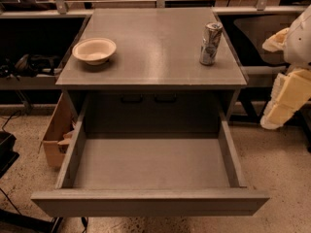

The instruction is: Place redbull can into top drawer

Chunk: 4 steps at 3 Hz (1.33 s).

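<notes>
We find our gripper at the right edge, beside the cabinet and well apart from the can (whether it is clenched or released, we cannot tell). The redbull can stands upright on the cabinet top, right side, opposite a cream bowl. The top drawer is pulled out below. We judge the grasp, carry and release all yet to come.
</notes>
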Motion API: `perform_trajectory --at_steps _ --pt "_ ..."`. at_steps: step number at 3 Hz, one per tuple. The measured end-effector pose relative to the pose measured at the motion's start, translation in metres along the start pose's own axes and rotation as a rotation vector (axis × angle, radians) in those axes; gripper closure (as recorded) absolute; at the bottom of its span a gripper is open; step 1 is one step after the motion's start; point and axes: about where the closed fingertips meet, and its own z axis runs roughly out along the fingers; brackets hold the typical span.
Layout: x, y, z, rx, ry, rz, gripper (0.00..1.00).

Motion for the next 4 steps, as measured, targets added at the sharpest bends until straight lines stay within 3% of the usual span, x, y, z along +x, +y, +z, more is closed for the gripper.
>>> perform_trajectory --at_steps 1,2,3,4 --pt "0.018 -0.031 0.031 0.038 -0.208 0.086 0.0" --pt "0.022 -0.065 0.059 0.108 -0.447 0.132 0.0" --pt "0.005 -0.11 0.067 0.233 -0.714 0.153 0.0" --pt "-0.015 -0.156 0.067 0.33 -0.923 0.176 0.0"
